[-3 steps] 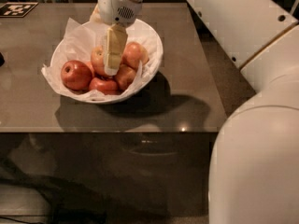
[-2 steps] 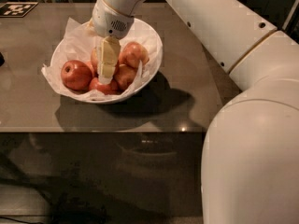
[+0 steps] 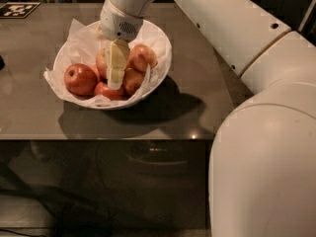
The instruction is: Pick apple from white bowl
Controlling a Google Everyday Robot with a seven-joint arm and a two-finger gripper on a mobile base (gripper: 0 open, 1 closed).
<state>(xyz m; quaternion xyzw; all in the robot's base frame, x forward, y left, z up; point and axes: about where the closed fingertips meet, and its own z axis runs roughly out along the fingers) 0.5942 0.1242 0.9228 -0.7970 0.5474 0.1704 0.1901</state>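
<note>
The white bowl (image 3: 163, 58) stands on the dark table, lined with crinkled white paper (image 3: 74, 41) and holding several red-orange apples. My gripper (image 3: 116, 68) points down at a slant into the middle of the bowl, among the apples. One apple (image 3: 102, 62) lies just left of the gripper and is partly hidden by it. Others lie to its right (image 3: 143, 57), lower right (image 3: 132, 80) and below it (image 3: 108, 90). A darker red apple (image 3: 80, 79) sits at the bowl's left side. No sticker shows on any apple.
The table's (image 3: 207, 112) front edge runs just below the bowl. A black-and-white marker tag (image 3: 17, 9) lies at the table's far left corner. My large white arm (image 3: 266, 147) fills the right side of the view.
The gripper has dropped lower into the bowl among the apples, and the arm has swung further across the view. The apples have not visibly moved.
</note>
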